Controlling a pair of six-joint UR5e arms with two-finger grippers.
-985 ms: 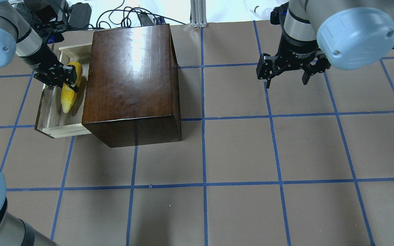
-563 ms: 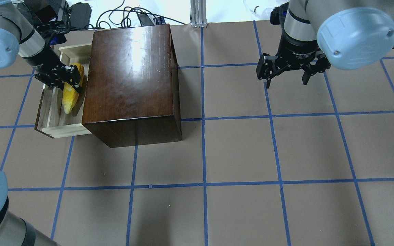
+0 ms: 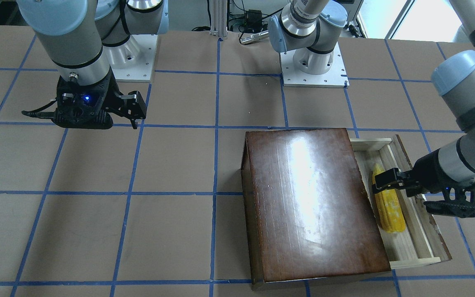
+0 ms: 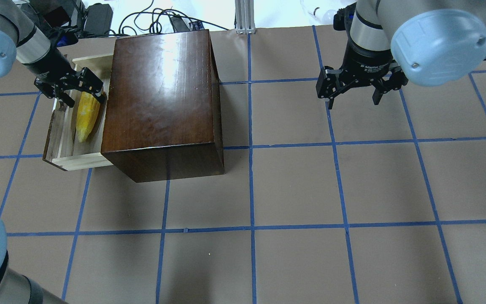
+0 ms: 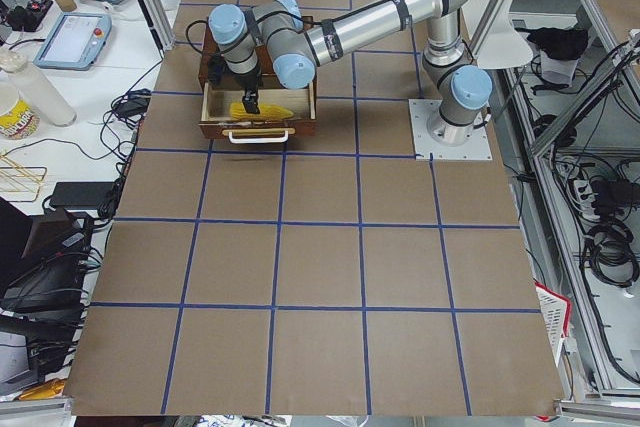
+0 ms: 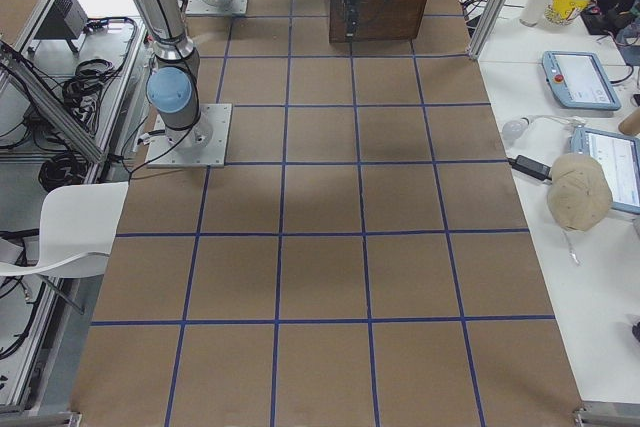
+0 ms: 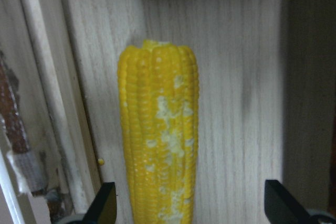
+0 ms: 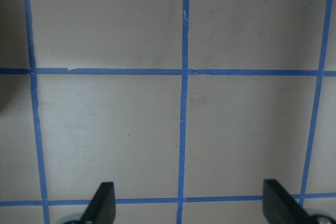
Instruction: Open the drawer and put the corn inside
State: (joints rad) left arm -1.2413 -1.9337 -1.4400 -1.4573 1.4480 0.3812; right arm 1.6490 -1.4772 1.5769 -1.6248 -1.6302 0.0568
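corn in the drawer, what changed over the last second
The left gripper opened, let go of the corn and drew back a little. The corn lies in the open drawer. The right gripper, open, and the box stayed put.

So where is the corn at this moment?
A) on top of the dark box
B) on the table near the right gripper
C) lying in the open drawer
C: the corn lies on the pale floor of the drawer, under the open left gripper.
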